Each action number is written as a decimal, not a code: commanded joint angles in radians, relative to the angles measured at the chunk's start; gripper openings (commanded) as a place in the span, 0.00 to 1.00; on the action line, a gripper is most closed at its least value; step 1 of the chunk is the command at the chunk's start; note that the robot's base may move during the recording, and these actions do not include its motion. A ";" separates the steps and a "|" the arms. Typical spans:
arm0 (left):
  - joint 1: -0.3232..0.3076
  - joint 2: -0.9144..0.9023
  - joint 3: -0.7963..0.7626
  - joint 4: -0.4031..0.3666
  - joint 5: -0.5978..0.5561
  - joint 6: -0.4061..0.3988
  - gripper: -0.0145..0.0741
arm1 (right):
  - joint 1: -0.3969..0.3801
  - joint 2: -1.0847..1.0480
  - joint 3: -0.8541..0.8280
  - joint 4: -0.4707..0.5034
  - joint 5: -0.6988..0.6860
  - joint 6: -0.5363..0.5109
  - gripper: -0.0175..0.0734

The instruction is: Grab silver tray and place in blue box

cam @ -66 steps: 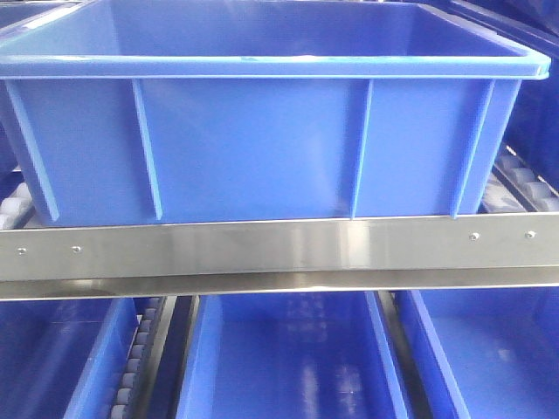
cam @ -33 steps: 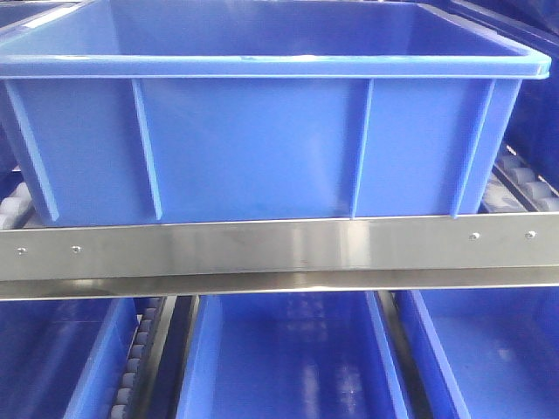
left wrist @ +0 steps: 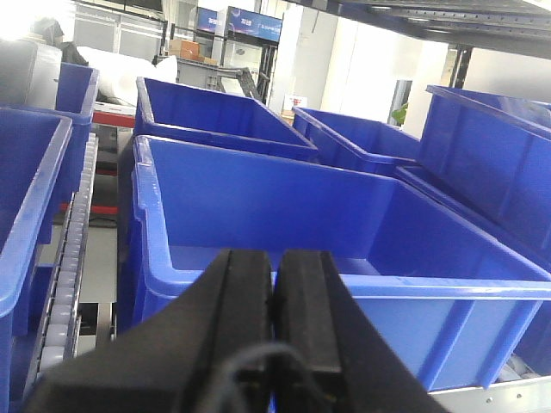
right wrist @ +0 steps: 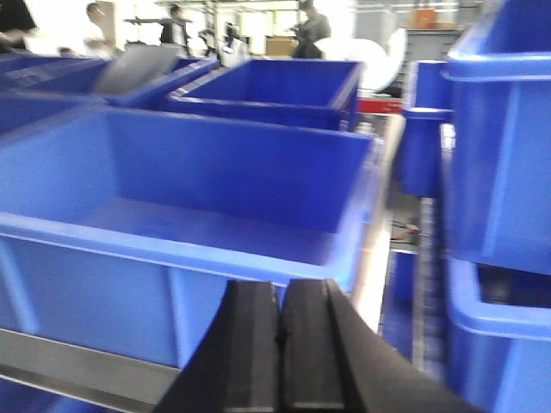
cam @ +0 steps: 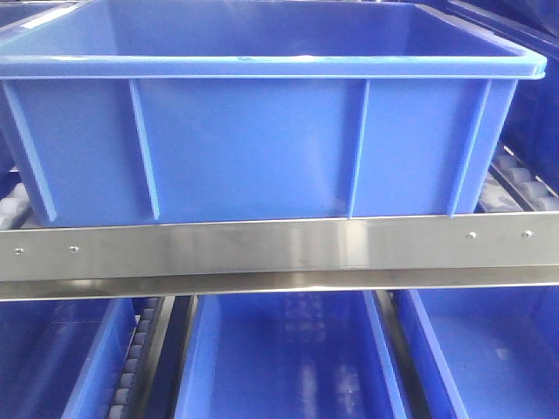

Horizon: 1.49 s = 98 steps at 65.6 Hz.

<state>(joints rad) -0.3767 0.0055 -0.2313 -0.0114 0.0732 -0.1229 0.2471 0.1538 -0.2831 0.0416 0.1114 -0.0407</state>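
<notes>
The blue box (cam: pixel 253 144) fills the front view, standing on a steel-fronted shelf rail (cam: pixel 279 249). It looks empty in the left wrist view (left wrist: pixel 344 249) and in the right wrist view (right wrist: pixel 172 198). The silver tray is not in view in any frame. My left gripper (left wrist: pixel 275 267) is shut and empty, just in front of the box's near rim. My right gripper (right wrist: pixel 280 297) is shut and empty, in front of the box's near right corner. Neither gripper shows in the front view.
More blue crates stand behind (left wrist: pixel 215 116) and to the right (right wrist: pixel 499 129), and on the lower shelf (cam: pixel 288 358). Roller tracks (left wrist: pixel 69 249) run beside the box. A grey sheet (right wrist: pixel 133 69) leans in a far crate. People stand in the far background.
The front view has shifted very slightly: the box and rail sit a few pixels further left. Nothing else has visibly changed.
</notes>
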 commanded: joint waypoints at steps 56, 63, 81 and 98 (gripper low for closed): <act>-0.008 0.012 -0.026 0.003 -0.084 -0.004 0.15 | -0.224 -0.184 0.293 -0.057 -0.212 0.046 0.25; -0.008 0.012 -0.026 0.003 -0.084 -0.004 0.15 | -0.224 -0.184 0.293 -0.057 -0.212 0.046 0.25; -0.008 0.012 -0.026 0.003 -0.084 -0.004 0.15 | -0.224 -0.184 0.293 -0.057 -0.212 0.046 0.25; 0.060 0.010 -0.026 0.050 -0.093 0.031 0.15 | -0.224 -0.184 0.293 -0.057 -0.212 0.046 0.25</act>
<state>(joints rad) -0.3624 0.0055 -0.2313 0.0169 0.0732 -0.1229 0.0262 -0.0104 0.0283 0.0000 -0.0194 0.0000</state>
